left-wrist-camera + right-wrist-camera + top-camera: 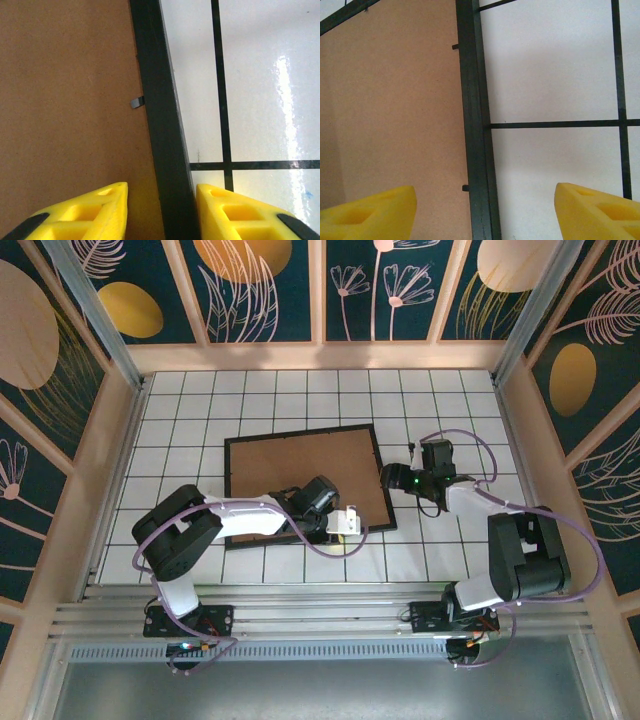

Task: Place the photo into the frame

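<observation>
- Nearest the lens in the overhead shot is the aluminium rail along the table's near edge. The left arm's base and the right arm's base are bolted onto it.
- Table is white tile with a black grid, glossy enough to throw glare in the left wrist cam. It's boxed in by wood-trimmed walls in dark teal, with pale flower outlines and orange blobs.
- Mid-table, the frame lies flat with its back side up, a bit skewed against the grid. A brown backing board fills it, and whatever's under the board is hidden. Small dark tabs poke from the inner edge over the board.
- Left arm is folded low and reaches right, with the left gripper at the frame's near edge, toward the right corner. On its wrist cam the yellow fingers straddle the black rail. One is over the board, the other over tile right up beside the rail. A strip of board shows between the board-side finger and the rail, so the jaws are partway apart, not clamped.
- Right arm bends up from its base and reaches forward-left, with the right gripper at the frame's right edge, about halfway along. Jaws are spread wide: one finger over the board, the other well out over tile, both clear of the rail.
</observation>
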